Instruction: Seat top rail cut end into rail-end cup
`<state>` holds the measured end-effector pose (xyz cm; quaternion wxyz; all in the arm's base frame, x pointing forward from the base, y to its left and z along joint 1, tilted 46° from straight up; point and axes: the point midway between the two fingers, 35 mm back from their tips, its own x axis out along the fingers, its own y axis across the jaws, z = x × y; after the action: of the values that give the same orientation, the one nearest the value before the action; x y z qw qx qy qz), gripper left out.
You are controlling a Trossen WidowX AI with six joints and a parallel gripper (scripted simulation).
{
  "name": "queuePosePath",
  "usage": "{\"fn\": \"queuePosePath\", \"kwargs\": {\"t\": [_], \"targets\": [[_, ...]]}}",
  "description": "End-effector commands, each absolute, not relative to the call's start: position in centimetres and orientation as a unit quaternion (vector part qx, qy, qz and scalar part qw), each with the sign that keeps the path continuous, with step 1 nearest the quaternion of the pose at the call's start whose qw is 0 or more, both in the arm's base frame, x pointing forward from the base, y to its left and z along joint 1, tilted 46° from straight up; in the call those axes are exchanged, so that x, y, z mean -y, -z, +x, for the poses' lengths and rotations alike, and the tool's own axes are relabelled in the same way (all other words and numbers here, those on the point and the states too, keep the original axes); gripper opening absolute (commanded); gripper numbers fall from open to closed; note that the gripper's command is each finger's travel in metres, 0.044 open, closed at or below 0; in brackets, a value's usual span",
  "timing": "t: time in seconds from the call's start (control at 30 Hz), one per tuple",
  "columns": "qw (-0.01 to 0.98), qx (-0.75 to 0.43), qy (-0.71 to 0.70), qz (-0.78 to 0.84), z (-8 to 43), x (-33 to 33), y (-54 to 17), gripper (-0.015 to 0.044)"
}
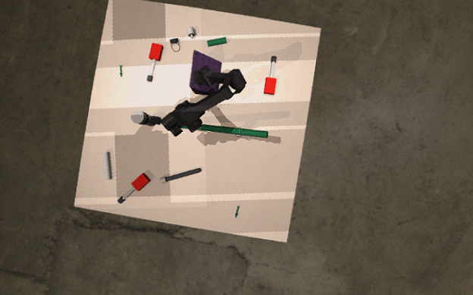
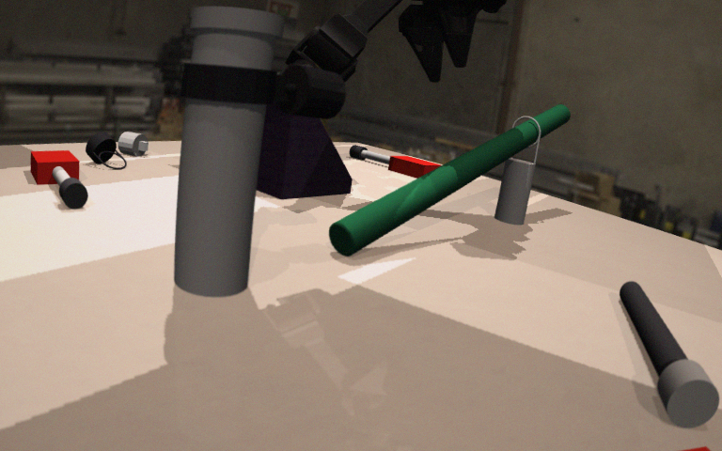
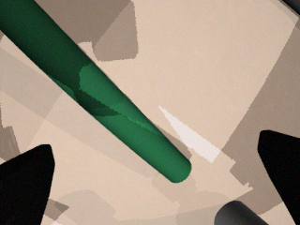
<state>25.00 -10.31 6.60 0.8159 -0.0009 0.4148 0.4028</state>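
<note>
Rail: a green bar, passing through the thin wire loop above the short gray post at the right of the exterior view. It slopes down toward the lower left, its near end low over the table and apart from the big gray post at left.

Band: a black ring around that post, just below its cap. The black cup is beside the band, on its right side in the exterior view, above the rail's low end; the rail is outside it.

Fingers: wide apart with nothing between them, above the rail at the upper center of the exterior view. In the wrist view they occupy the lower left and right edges, the rail's rounded end appearing between and beyond them.
</note>
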Motion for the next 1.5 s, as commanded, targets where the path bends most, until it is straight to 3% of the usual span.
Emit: {"fn": "queuePosePath", "kwargs": {"t": [0.0,1.47], "targets": [[0.712,-0.300,-0.592,-0.230,25.7,6.7,-3.9,0.0440],[0.698,-0.283,-0.608,-0.251,26.6,1.4,1.3,0.0440]]}}
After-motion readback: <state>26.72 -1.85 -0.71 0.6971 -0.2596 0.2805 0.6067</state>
